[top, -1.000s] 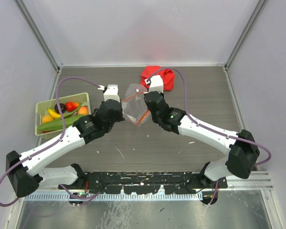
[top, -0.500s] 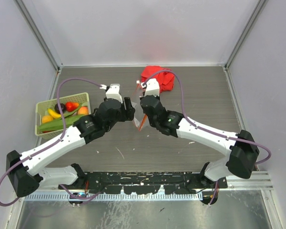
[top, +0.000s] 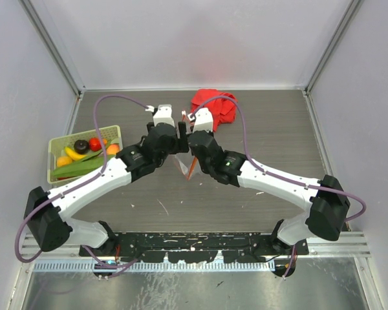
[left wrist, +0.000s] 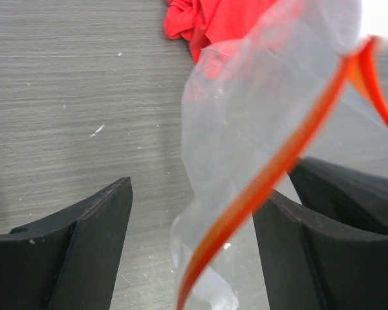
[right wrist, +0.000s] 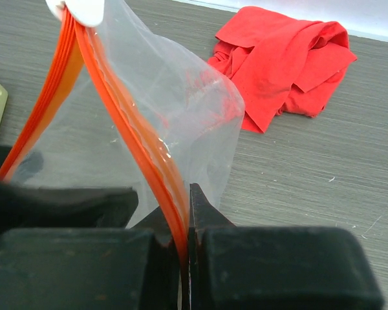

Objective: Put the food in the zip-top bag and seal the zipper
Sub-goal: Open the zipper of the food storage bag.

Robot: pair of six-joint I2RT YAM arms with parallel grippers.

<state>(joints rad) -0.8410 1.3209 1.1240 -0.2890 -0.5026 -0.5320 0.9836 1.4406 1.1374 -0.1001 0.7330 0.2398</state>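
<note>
My right claw (right wrist: 186, 232) clamps the red-orange zipper strip (right wrist: 130, 139) of the clear thin plastic bag (right wrist: 187, 110); left claw (left wrist: 194, 239) open around it. Film limp, slippery, light: grip the stiffer strip.

End effector (right wrist: 184, 248) pinching zipper (right wrist: 126, 129)

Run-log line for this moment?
left gripper open, holding nothing | right gripper shut on zipper | zip-top bag empty | food in basket
</note>
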